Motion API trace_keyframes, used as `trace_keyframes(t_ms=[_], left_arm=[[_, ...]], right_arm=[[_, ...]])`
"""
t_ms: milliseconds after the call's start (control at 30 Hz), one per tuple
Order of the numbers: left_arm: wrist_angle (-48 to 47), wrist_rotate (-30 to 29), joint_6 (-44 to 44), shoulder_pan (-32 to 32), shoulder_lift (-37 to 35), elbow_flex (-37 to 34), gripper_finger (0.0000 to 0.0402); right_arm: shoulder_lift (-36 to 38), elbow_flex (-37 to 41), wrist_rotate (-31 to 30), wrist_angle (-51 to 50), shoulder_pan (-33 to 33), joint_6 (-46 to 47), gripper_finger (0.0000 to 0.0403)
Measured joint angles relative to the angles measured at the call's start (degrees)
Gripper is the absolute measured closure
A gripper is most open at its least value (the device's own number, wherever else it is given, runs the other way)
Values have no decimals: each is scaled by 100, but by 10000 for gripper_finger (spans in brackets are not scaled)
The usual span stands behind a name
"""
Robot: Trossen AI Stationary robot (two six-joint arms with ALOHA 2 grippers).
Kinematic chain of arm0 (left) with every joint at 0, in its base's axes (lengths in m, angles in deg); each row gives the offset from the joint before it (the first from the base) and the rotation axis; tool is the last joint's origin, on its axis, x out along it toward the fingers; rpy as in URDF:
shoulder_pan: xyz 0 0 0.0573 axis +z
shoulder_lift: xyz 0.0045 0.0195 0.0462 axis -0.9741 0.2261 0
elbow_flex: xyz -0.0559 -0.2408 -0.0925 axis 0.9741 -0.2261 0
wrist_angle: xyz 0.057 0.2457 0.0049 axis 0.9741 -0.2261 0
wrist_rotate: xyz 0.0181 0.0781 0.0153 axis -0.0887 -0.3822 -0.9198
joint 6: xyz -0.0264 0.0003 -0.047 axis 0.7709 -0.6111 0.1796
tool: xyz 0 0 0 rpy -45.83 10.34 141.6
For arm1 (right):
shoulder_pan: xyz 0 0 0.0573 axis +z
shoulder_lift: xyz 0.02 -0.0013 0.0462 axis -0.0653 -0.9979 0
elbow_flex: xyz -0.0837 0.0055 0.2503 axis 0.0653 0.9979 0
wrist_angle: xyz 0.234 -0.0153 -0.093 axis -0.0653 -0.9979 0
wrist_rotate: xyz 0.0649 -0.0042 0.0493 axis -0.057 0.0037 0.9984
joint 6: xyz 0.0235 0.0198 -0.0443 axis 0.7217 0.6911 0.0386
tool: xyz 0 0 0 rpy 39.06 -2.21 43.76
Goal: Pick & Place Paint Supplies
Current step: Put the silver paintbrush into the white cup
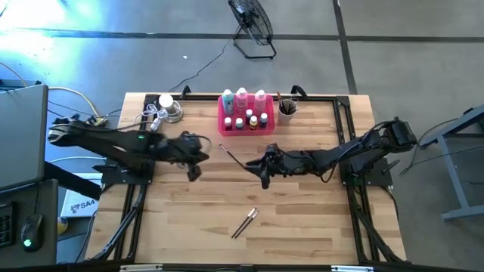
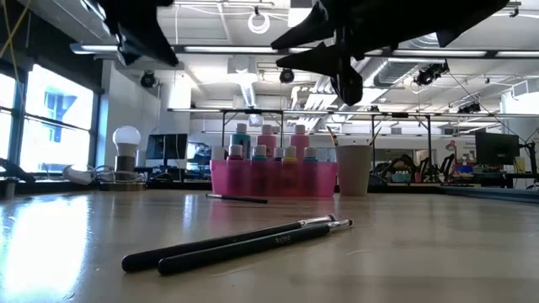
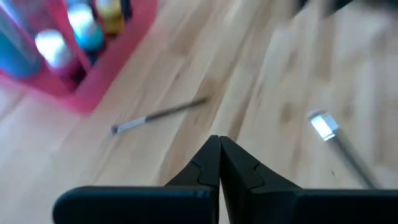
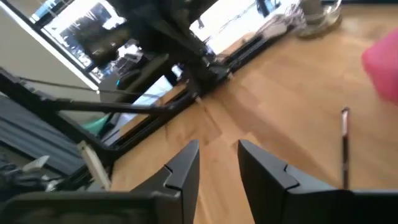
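The right gripper [image 1: 264,178] is hovering with jaws parted and empty beside a thin dark paintbrush [image 1: 230,156] lying before the bright pink rectangular tray [image 1: 224,119] of bottles [image 1: 241,100]. The left gripper [image 1: 194,173], jaws closed on nothing, is hanging nearby. Two more dark brushes [image 1: 244,223] are lying together nearer the front edge.

We lose the pink tray [image 3: 87,87] off the left wrist view's edge, its tiny bottles [image 3: 87,34] blurred; one paintbrush [image 4: 344,149] is partly hidden by the gripper in the right wrist view.
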Motion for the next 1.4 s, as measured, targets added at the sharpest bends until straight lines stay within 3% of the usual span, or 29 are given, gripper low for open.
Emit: trace_keyframes(t_ms=[367,567,733,933,1400], left_arm=[[-572,-576,-319,-51,-2162,-90,402],[-792,-723,-528,-39,-3514,-799,402],[-532,-673,-400,-39,-4307,-1500,402],[-332,-729,-1012,-39,-4558,-1934,402],[168,-982,-1208,-39,-4543,-1939,402]], right_arm=[[0,2,-80,331,-354,-181,334],[0,2,-238,308,-433,82,362],[0,-77,-863,288,-435,34,398],[-124,-534,-1151,-105,-516,-455,401],[-826,-1337,-1257,-537,-615,-948,401]])
